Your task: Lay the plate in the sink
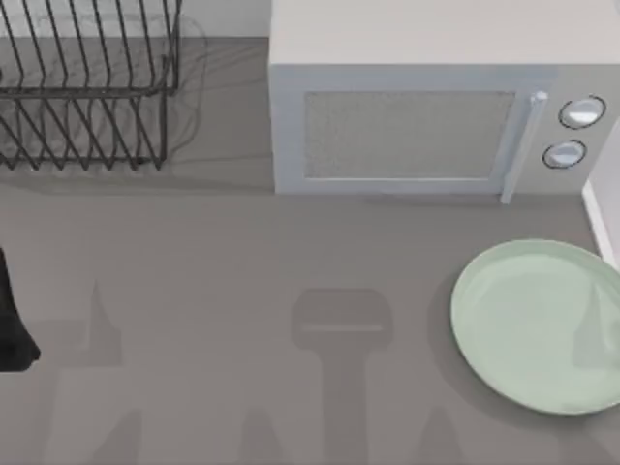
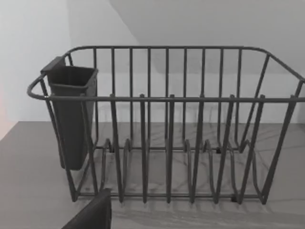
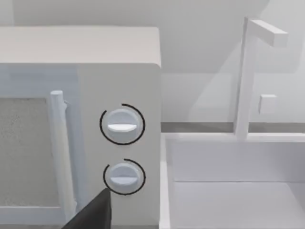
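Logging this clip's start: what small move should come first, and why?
Probably lower the right arm toward the large round pale mint-green plate: it lies flat on the grey table, ungrasped, beside the white-rimmed sink at the table's right.

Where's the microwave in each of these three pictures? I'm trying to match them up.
Top view: the microwave stands at the back of the table, right of centre, with its two round knobs at its right end.
Left wrist view: this camera faces the dish rack instead.
Right wrist view: the microwave is close up, right beside the sink.
Shared landmark: the two round knobs match the top and right wrist views.
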Action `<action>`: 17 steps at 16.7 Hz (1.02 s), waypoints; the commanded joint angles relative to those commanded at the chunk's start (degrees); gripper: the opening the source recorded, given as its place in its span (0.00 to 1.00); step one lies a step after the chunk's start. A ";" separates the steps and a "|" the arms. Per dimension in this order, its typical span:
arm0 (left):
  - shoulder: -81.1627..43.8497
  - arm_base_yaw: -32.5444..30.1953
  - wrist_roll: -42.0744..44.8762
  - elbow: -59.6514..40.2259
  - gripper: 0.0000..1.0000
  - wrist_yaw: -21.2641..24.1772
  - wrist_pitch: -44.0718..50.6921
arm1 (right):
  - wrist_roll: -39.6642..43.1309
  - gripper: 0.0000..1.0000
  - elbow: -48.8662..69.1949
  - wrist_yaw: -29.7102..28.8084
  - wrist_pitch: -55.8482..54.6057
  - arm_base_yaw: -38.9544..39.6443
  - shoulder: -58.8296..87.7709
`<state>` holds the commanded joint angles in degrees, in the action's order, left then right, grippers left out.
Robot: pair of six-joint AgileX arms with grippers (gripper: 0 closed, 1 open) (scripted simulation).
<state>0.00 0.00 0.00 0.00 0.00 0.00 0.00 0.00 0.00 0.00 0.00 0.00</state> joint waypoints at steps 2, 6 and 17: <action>0.00 0.00 0.00 0.00 1.00 0.00 0.00 | 0.00 1.00 0.00 0.00 0.00 0.00 0.00; 0.00 0.00 0.00 0.00 1.00 0.00 0.00 | 0.00 1.00 0.00 0.00 0.00 0.00 0.00; 0.00 0.00 0.00 0.00 1.00 0.00 0.00 | -10.46 1.00 26.69 -0.02 20.58 10.18 32.39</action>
<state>0.00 0.00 0.00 0.00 0.00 0.00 -10.46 26.69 -0.02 20.58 10.18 32.39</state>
